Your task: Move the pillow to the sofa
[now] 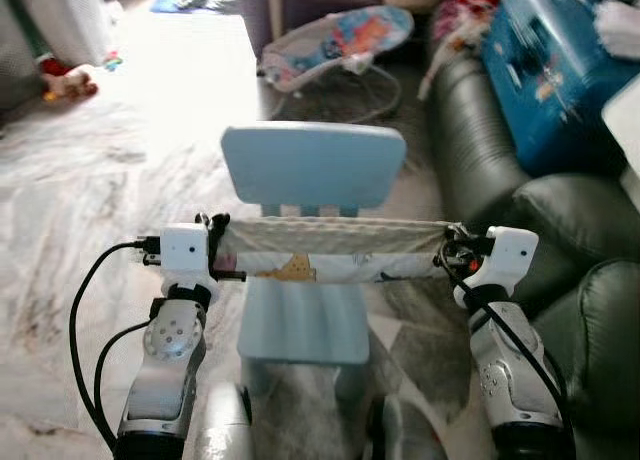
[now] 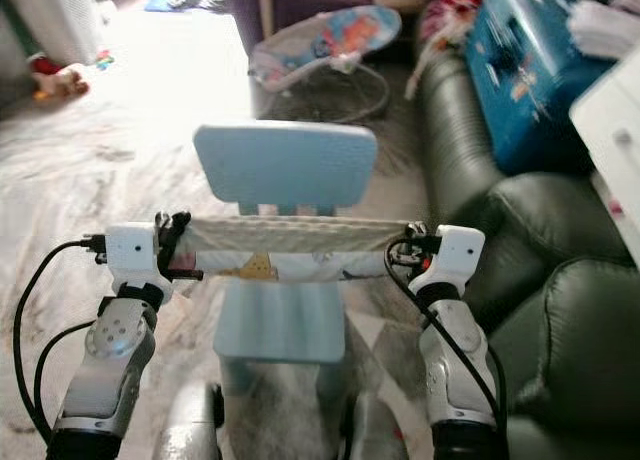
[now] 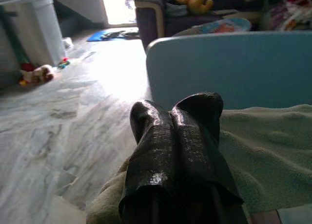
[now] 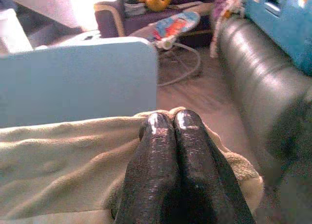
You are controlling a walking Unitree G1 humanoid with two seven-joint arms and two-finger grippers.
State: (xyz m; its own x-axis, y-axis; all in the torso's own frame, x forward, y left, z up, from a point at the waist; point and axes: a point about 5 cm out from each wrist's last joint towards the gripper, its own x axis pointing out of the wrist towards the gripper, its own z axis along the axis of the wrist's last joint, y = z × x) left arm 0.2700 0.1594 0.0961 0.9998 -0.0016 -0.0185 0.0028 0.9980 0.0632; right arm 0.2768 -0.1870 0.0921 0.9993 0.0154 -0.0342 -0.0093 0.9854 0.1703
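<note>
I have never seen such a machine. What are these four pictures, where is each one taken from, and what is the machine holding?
This is a humanoid robot with two silver arms, each ending in two black fingers. The two wide pictures come from the cameras on its head, looking down over its arms. The other two come from cameras on its wrists, looking along the fingers.

The left gripper and the right gripper each pinch one end of a pale pillow, holding it stretched between them above the seat of a small light blue chair. In the wrist pictures the fingers are closed on the fabric. The dark green sofa stands on the robot's right. A baby bouncer stands farther away.
</note>
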